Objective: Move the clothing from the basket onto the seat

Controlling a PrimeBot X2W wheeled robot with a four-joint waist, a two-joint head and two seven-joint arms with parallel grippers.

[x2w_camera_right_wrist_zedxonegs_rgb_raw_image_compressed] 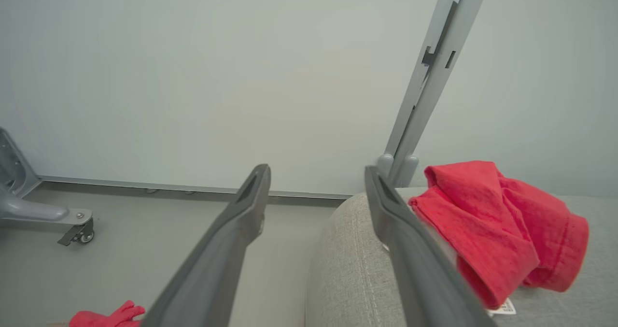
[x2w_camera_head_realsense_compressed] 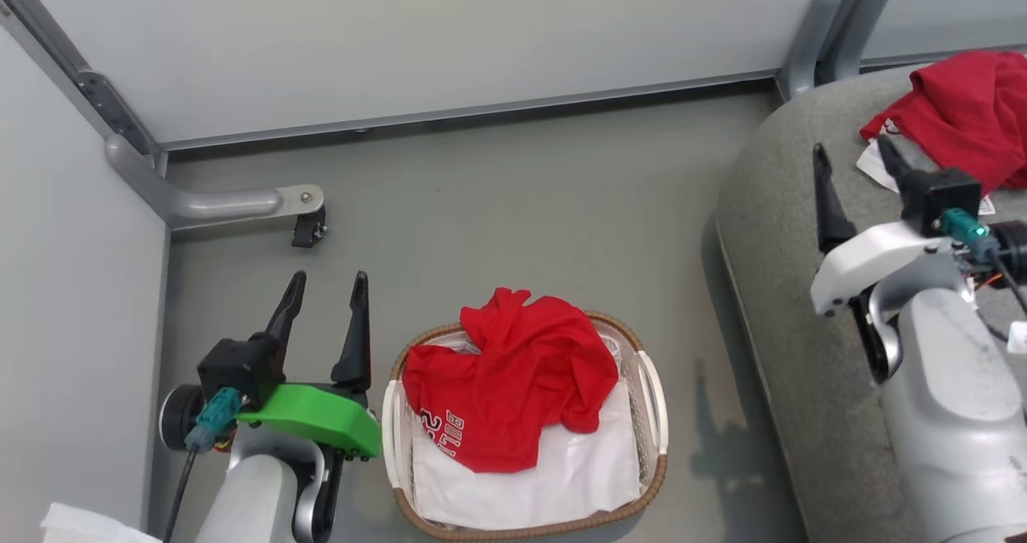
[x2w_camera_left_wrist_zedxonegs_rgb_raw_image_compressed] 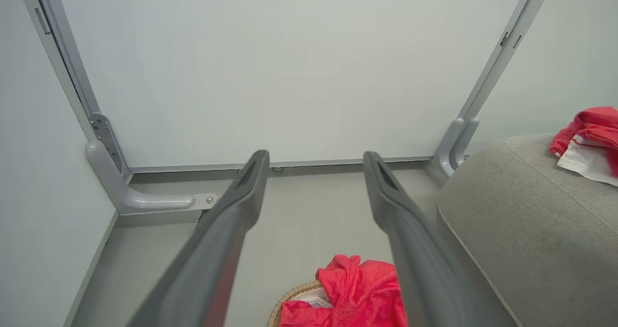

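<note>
An oval white perforated plastic basket with a brown woven rim [x2w_camera_head_realsense_compressed: 648,391] stands on the grey floor [x2w_camera_head_realsense_compressed: 521,206]. A crumpled red jersey with lettering [x2w_camera_head_realsense_compressed: 513,374] lies heaped in its far half over a flat white liner sheet [x2w_camera_head_realsense_compressed: 562,471], with one fold lapping over the rim. The left end effector [x2w_camera_head_realsense_compressed: 329,277], fingers apart and holding nothing, sits just beside the basket's left side. A strip of floor separates the basket from the large grey fabric-upholstered seat [x2w_camera_head_realsense_compressed: 770,230] on the right. A second red garment with white panels [x2w_camera_head_realsense_compressed: 963,110] lies bunched on the seat's far part. The right end effector [x2w_camera_head_realsense_compressed: 850,146], also spread and empty, hangs over the seat just beside that garment. Its pale forearm [x2w_camera_head_realsense_compressed: 955,382] covers the seat's near part. Beyond the left end effector, a grey metal frame leg with a small black caster [x2w_camera_head_realsense_compressed: 233,202] juts onto the floor from the pale wall panels [x2w_camera_head_realsense_compressed: 401,38]. A grey upright post [x2w_camera_head_realsense_compressed: 818,38] rises at the seat's far corner.
</note>
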